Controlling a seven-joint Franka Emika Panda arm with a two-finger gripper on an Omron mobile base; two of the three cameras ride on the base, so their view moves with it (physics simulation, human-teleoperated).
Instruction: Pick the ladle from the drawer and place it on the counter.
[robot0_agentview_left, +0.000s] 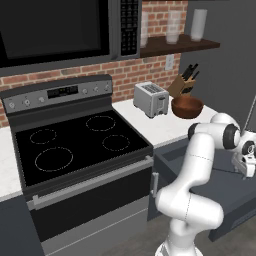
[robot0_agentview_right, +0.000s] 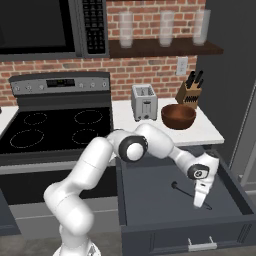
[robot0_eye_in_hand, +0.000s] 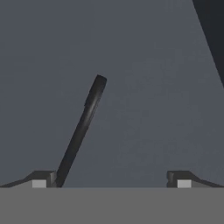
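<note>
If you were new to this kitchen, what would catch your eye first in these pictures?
The white arm reaching down into the wide, pulled-out dark grey drawer, its open gripper poised over the slim black ladle. Behind it, a reddish-brown bowl and silver toaster stand on the white counter.

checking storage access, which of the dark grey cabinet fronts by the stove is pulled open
The wide drawer under the counter, right of the stove; it juts out with the ladle lying inside.

This is a home kitchen: a black glass-top stove (robot0_agentview_left: 75, 142) under a dark microwave (robot0_agentview_left: 55, 27), a red brick backsplash (robot0_agentview_right: 150, 70), and a silver toaster (robot0_agentview_right: 144, 102) on the white stone counter (robot0_agentview_right: 200, 132) at right.
</note>
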